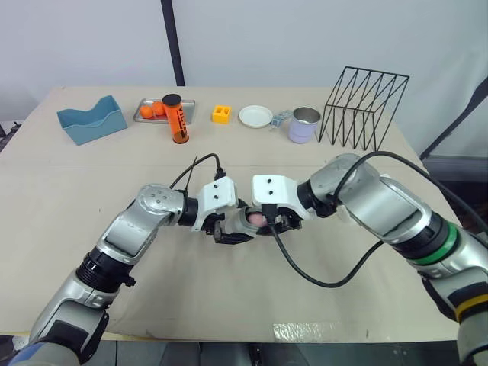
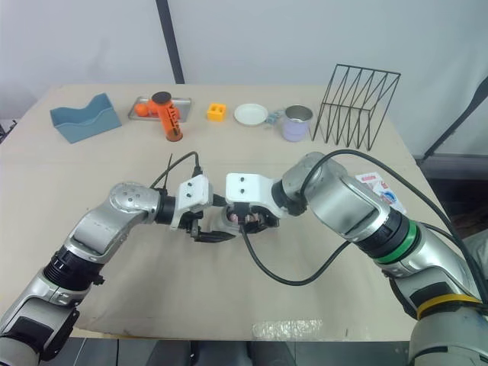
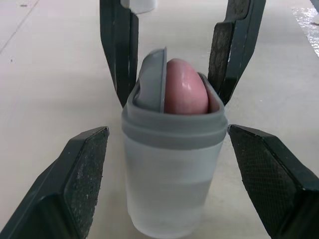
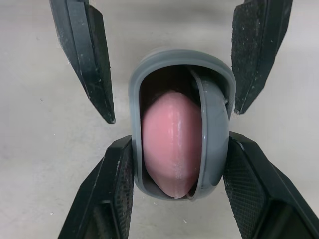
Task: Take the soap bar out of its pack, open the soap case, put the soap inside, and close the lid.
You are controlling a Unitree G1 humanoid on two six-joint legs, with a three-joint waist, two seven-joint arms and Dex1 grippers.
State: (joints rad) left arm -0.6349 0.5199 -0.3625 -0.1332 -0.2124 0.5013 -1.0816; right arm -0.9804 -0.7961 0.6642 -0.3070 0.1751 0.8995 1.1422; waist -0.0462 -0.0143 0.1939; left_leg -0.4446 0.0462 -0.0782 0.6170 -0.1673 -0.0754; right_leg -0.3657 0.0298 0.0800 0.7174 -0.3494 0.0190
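A translucent soap case with a grey rim lies at the table's middle, between my two grippers. The pink soap bar sits inside it, its end showing at the mouth. The grey lid stands ajar beside the soap. My right gripper is shut on the soap case, its pads pressing the rim on both sides. From the opposite end my left gripper straddles the case, open, with its fingers a little off the walls. The empty soap pack lies near the table's right edge.
Along the back stand a blue holder, a metal tray with oranges, an orange can, a yellow block, a white plate, a metal mug and a black wire rack.
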